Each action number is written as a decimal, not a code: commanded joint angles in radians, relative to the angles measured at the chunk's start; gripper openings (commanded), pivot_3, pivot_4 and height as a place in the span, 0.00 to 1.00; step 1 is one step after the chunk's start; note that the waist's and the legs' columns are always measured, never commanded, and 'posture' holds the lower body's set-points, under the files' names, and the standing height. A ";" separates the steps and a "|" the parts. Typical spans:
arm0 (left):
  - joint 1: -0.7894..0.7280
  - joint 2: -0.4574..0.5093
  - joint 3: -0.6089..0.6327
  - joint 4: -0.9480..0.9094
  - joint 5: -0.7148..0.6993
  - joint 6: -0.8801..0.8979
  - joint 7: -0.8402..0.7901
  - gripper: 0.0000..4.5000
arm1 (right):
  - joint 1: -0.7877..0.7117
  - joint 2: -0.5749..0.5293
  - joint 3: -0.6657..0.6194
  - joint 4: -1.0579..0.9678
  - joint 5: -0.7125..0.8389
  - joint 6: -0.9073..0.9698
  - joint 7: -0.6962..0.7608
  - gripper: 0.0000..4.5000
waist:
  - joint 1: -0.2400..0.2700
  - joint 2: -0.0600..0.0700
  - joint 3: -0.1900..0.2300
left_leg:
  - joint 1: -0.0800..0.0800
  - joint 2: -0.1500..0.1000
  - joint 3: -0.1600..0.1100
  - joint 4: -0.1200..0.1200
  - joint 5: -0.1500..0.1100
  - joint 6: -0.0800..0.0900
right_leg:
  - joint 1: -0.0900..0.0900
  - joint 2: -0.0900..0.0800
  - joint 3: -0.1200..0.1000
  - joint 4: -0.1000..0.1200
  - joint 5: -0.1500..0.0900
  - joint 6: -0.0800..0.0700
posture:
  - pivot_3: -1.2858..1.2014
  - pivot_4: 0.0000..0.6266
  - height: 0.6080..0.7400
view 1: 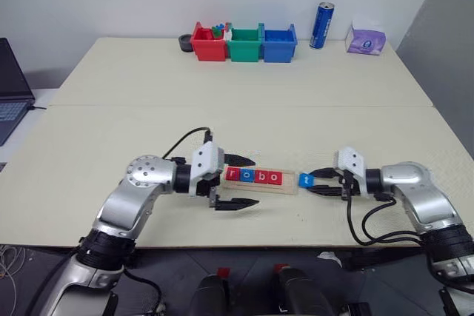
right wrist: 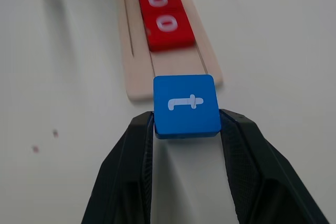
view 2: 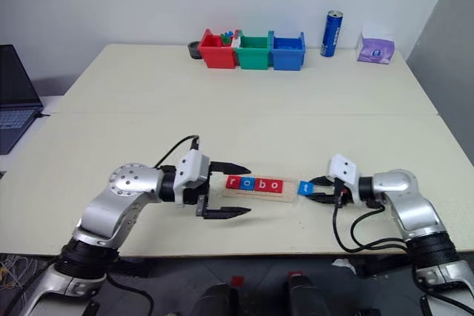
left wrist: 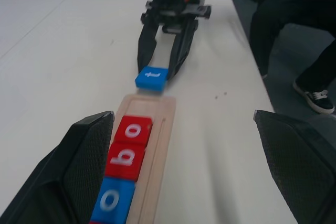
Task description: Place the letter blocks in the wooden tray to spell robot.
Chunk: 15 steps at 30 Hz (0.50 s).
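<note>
Wooden tray holds r-o-b-o tiles (last slot empty).

my black fingers on blue t block with white letter, pale wood tray, tiles red r, blue o, red b, red o, white letters

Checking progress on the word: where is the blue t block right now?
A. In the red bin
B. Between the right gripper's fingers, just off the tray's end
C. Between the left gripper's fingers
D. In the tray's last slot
B: the right wrist view shows the t block pinched by the right gripper just short of the tray, whose end slot past r, o, b, o is bare.
</note>
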 commanded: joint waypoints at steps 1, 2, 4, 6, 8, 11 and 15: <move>0.014 0.032 0.058 0.037 -0.017 -0.052 -0.023 1.00 | -0.031 0.014 0.015 -0.074 0.018 0.042 -0.013 0.33 | 0.003 0.000 0.000 | 0.000 0.000 0.000 0.000 0.000 0.000 | 0.000 0.000 0.000 0.000 0.000 0.000 | 0.52 0.24 1.00; 0.014 0.033 0.059 0.047 -0.015 -0.060 -0.026 1.00 | -0.035 0.018 0.021 -0.071 0.013 0.043 -0.013 0.33 | 0.004 0.000 0.000 | 0.000 0.000 0.000 0.000 0.000 0.000 | 0.000 0.000 0.000 0.000 0.000 0.000 | 0.52 0.24 1.00; 0.010 0.030 0.057 0.058 -0.012 -0.070 -0.028 1.00 | -0.045 0.021 0.035 -0.050 -0.002 0.030 -0.012 0.33 | 0.011 0.000 0.000 | -0.001 -0.001 0.000 0.001 0.000 0.000 | 0.000 -0.001 -0.001 -0.001 0.000 0.000 | 0.52 0.24 1.00; 0.006 0.026 0.056 0.062 -0.010 -0.075 -0.027 1.00 | -0.055 0.021 0.047 -0.019 -0.018 0.006 -0.008 0.33 | 0.012 0.000 0.000 | -0.002 -0.001 0.000 0.001 0.000 0.000 | 0.000 -0.002 -0.001 -0.001 0.000 0.000 | 0.52 0.24 1.00; 0.002 0.022 0.052 0.060 -0.010 -0.076 -0.022 1.00 | -0.069 0.019 0.059 0.018 -0.032 -0.022 -0.005 0.33 | 0.010 0.000 0.000 | -0.002 -0.002 0.001 0.001 0.000 0.000 | 0.000 -0.003 0.000 -0.001 0.000 0.000 | 0.52 0.24 1.00; -0.001 0.017 0.051 0.056 -0.009 -0.075 -0.019 1.00 | -0.089 0.021 0.069 0.065 -0.046 -0.052 0.001 0.33 | 0.008 -0.001 0.000 | -0.002 -0.002 0.001 0.001 0.000 0.000 | 0.000 -0.002 -0.001 -0.001 0.000 0.000 | 0.52 0.24 1.00; -0.002 0.013 0.049 0.053 -0.008 -0.073 -0.017 1.00 | -0.105 0.022 0.075 0.100 -0.058 -0.080 0.013 0.33 | 0.006 -0.001 0.000 | -0.001 -0.001 0.000 0.000 0.000 0.000 | -0.001 -0.001 -0.001 -0.001 0.000 0.000 | 0.52 0.24 1.00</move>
